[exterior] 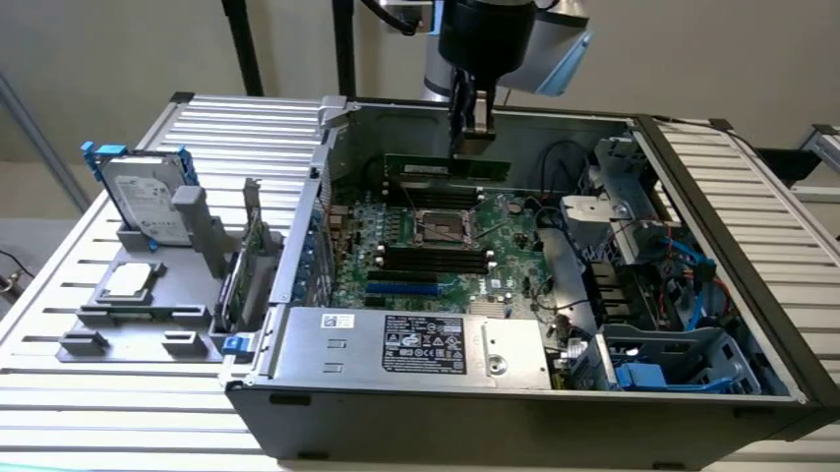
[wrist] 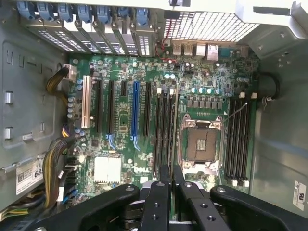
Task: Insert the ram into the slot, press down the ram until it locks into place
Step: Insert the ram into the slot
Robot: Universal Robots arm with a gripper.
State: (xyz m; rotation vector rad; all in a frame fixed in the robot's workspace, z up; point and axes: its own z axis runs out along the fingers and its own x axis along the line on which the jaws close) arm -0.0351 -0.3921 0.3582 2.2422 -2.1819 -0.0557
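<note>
Open computer case [exterior: 735,187] on desk [exterior: 118,413], motherboard [wrist: 120,159] flat inside. My jaws closed on ram [exterior: 444,168], stick level above board, not yet in slot [wrist: 166,125].

Risks, my judgement:
- Identical slots side by side: slight sideways drift puts ram in wrong one or on ridge between.
- Tilt seats one end only.
- Notch reversed: pressing could crack board.
- End clips [wrist: 159,91]: cannot tell if open, may block lock.

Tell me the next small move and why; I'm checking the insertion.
Probably lower straight down: the gripper holds the ram above the board, parallel to the black slots and not yet seated.
</note>
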